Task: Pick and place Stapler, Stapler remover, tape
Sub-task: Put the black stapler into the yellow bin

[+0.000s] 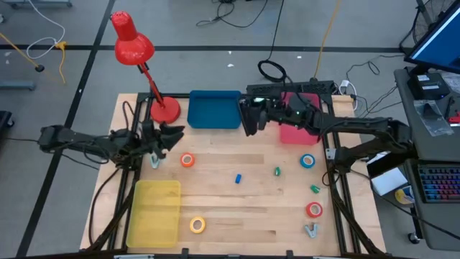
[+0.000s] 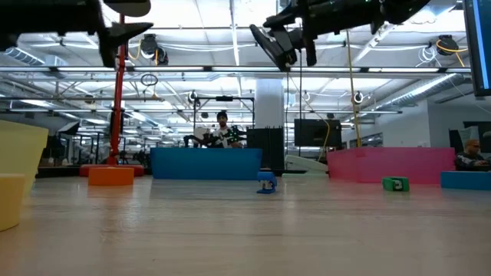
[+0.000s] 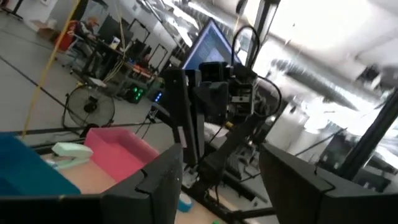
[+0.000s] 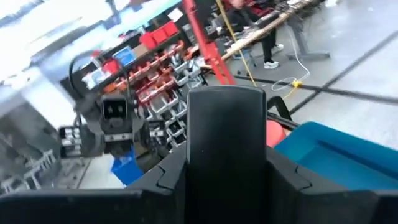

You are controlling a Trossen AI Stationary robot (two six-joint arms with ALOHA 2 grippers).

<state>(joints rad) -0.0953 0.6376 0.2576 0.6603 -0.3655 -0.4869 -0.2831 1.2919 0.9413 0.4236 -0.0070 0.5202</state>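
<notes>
Tabletop of pale wood (image 1: 237, 205): right gripper (image 1: 249, 117), raised beside far blue plastic bin (image 1: 214, 112), grasps a black oblong object (image 4: 227, 143); left gripper (image 1: 159, 141) hangs released at left; four coloured tape rings (image 1: 187, 160) lie scattered.

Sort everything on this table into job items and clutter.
Job items: stapler, held in the right end effector; staple remover; orange tape; yellow tape; blue tape; red tape.

Lying about: red lamp; small blue bit; green bit; second green bit.
</notes>
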